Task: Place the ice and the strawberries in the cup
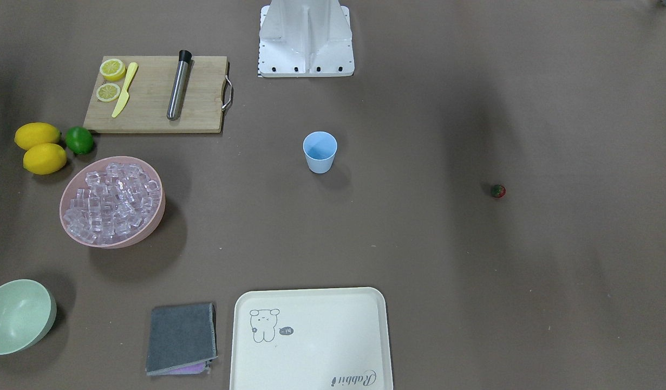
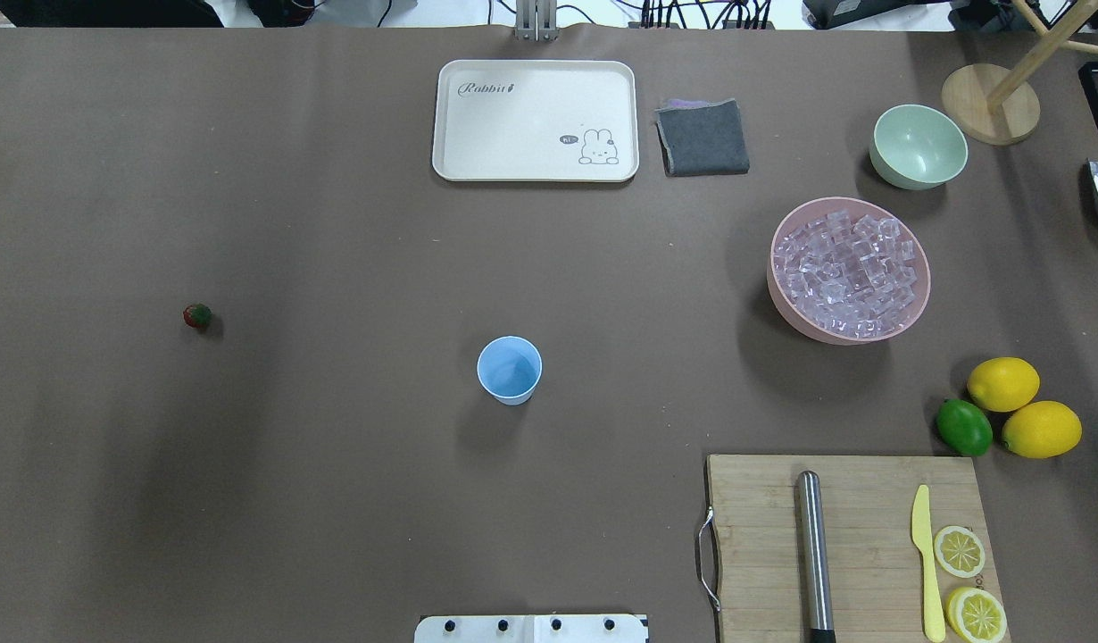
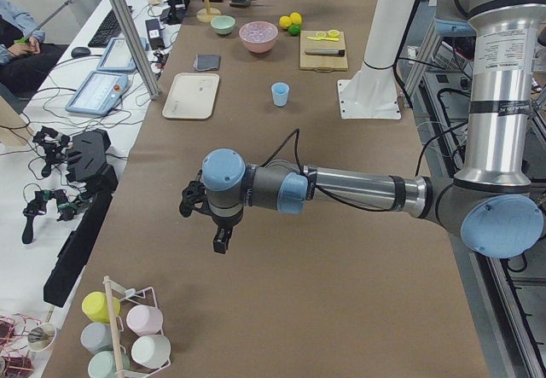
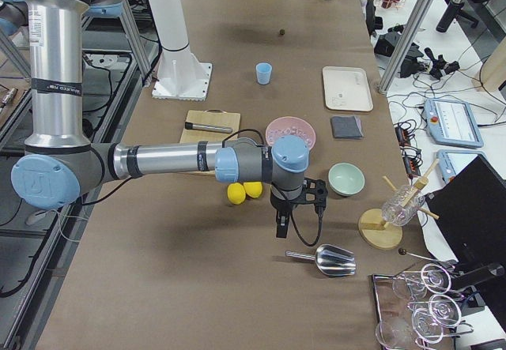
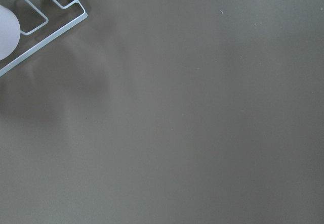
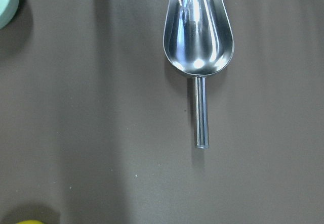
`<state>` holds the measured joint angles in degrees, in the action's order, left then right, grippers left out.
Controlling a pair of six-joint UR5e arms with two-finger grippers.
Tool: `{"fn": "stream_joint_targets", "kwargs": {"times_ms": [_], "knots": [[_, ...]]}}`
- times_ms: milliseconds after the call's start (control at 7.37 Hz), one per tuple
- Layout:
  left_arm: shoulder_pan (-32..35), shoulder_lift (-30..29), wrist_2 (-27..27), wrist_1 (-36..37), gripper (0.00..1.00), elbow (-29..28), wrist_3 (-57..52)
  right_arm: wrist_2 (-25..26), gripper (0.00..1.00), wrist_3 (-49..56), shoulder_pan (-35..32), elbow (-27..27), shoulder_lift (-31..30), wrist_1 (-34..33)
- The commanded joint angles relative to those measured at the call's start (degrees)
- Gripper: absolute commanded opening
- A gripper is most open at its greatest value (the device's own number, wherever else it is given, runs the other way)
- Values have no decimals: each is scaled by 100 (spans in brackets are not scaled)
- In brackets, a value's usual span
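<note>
The light blue cup (image 2: 510, 369) stands upright and empty near the table's middle. The ice (image 2: 848, 268) fills a pink bowl (image 2: 781, 295) to the cup's right in the overhead view. A tiny red strawberry (image 2: 197, 315) lies alone far to the cup's left. My left gripper (image 3: 219, 243) hangs over bare table at the left end, far from the cup; I cannot tell whether it is open or shut. My right gripper (image 4: 280, 227) hangs at the right end, just above a metal scoop (image 6: 199, 37); I cannot tell its state either.
A cutting board (image 2: 857, 500) carries a steel muddler, a yellow knife and lemon halves. Two lemons (image 2: 1022, 406) and a lime (image 2: 964, 427) lie beside it. A cream tray (image 2: 536, 121), grey cloth (image 2: 702, 137) and pale green bowl (image 2: 919, 146) sit at the far edge. A cup rack (image 3: 119, 335) stands at the left end.
</note>
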<state>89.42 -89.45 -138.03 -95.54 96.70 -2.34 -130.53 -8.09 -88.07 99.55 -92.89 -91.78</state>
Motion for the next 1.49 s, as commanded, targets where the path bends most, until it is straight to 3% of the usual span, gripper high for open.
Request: {"fn": "stream_joint_targets", "kwargs": {"times_ms": [0, 271, 407, 679, 950, 1086, 1357], "knots": [[-38, -20, -22, -498, 98, -11, 23, -103, 100, -61, -9, 169, -18, -7], [-161, -64, -13, -527, 98, -11, 58, -306, 100, -26, -17, 239, 17, 54], [-170, -90, -5, -658, 98, -63, 58, -646, 100, -34, -26, 240, -10, 281], [-179, -64, -13, -913, 98, -116, 32, -720, 100, 36, -35, 257, -54, 449], [-179, -160, -13, -1323, 98, -29, 40, -702, 100, -51, -35, -13, -483, 1996], [-309, -169, 4, -2023, 98, -151, 101, -693, 100, -496, -26, -15, -511, 2397], [-897, -651, 30, -2118, 98, -441, 312, -676, 100, -1961, 445, 247, -249, 2445]]}}
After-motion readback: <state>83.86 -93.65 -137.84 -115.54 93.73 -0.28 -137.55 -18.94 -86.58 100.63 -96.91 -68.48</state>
